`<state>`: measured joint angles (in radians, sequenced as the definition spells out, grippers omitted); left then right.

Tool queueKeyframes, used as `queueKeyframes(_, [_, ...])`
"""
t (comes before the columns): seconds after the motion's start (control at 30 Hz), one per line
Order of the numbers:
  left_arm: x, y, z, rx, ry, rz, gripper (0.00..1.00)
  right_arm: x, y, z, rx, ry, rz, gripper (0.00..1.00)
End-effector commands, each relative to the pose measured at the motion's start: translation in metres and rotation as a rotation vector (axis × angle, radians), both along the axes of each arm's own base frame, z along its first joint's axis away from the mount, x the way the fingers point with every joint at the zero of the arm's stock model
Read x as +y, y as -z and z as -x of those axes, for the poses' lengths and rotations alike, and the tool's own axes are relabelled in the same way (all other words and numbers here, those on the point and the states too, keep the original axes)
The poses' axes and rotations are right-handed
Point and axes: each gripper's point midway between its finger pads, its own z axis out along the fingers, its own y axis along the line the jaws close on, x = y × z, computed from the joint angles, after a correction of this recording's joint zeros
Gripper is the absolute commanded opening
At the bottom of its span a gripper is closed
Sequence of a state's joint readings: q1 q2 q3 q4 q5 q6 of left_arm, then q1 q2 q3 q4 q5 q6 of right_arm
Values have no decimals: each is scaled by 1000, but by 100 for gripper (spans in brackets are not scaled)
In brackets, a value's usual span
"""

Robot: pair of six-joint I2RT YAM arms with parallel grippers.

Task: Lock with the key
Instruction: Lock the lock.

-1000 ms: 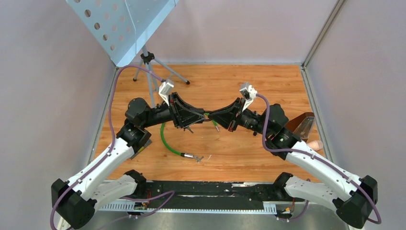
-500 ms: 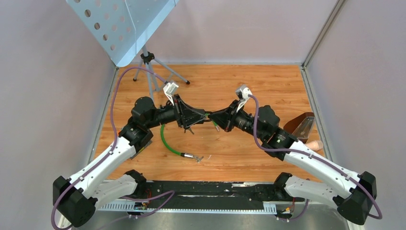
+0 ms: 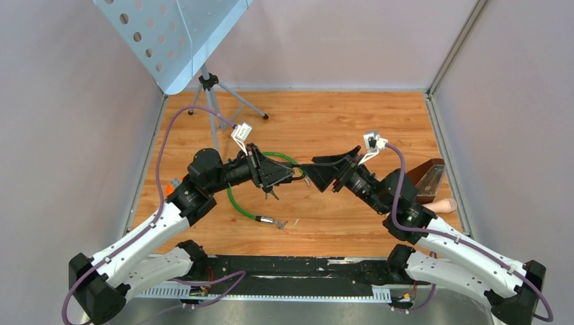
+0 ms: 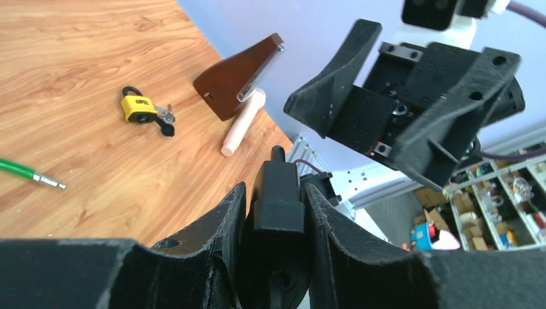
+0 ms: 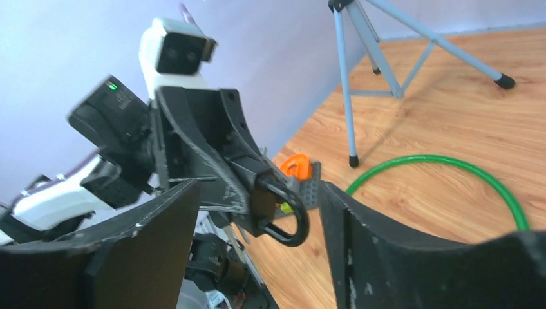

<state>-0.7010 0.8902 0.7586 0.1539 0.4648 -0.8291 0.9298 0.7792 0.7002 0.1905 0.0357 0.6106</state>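
Gripping a black padlock point(image 4: 277, 199) by its body, the left gripper point(image 3: 288, 176) holds it off the table point(image 3: 338, 122), between the two arms. The shackle point(image 5: 297, 222) pokes out past the fingertips toward the other arm. That pose looks chosen to steady the lock and leave its free end within reach.

The right gripper point(image 5: 257, 199) faces it from close in front, jaws spread wide with nothing grasped between them. I cannot make out a key in the black padlock from any view. Its keyhole is hidden, so whether one is already in it stays unclear.

Some keys point(image 4: 166, 119) lie on the table well to the right, bunched against a yellow padlock point(image 4: 138, 106) near a brown wedge point(image 4: 232, 80). A green cable point(image 5: 451, 167) loops across the boards below the arms. My guess is that the empty right gripper needs a key next.
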Motion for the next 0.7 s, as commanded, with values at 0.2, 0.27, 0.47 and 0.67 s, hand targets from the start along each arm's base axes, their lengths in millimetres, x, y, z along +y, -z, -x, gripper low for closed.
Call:
queueKeyframes(0.2, [10, -61, -12, 64, -104, 293, 0, -4, -21, -6, 102, 34, -240, 77])
queueKeyframes(0.27, [9, -63, -12, 112, -100, 328, 0, -1, -20, -8, 124, 31, -251, 75])
queueKeyframes(0.47, [5, -69, -6, 215, -27, 441, 0, 9, -21, -13, 180, 18, -269, 63])
queueKeyframes(0.67, [2, -77, -1, 202, 30, 487, 0, 16, -26, -15, 176, -3, -309, 39])
